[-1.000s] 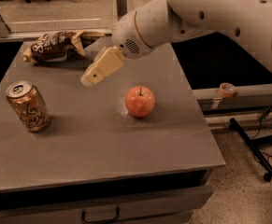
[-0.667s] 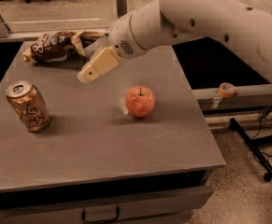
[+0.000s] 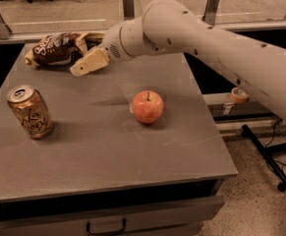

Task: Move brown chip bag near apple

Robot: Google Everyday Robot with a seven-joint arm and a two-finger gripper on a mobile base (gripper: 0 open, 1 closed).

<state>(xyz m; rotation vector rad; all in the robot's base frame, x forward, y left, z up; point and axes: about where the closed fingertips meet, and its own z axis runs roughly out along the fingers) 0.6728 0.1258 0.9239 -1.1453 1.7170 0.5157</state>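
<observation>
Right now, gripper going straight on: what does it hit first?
Gripper hovers beside the bag, pointing down-left in the picture. Likely the table in front of the bag first, maybe clipping its edge; depth unclear.

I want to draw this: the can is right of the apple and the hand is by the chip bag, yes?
No. The camera view shows the can left of the apple, not right. The hand is by the chip bag.

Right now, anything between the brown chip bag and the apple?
Camera view: only the tool, beside the brown chip bag; bare table onward to the apple.
</observation>
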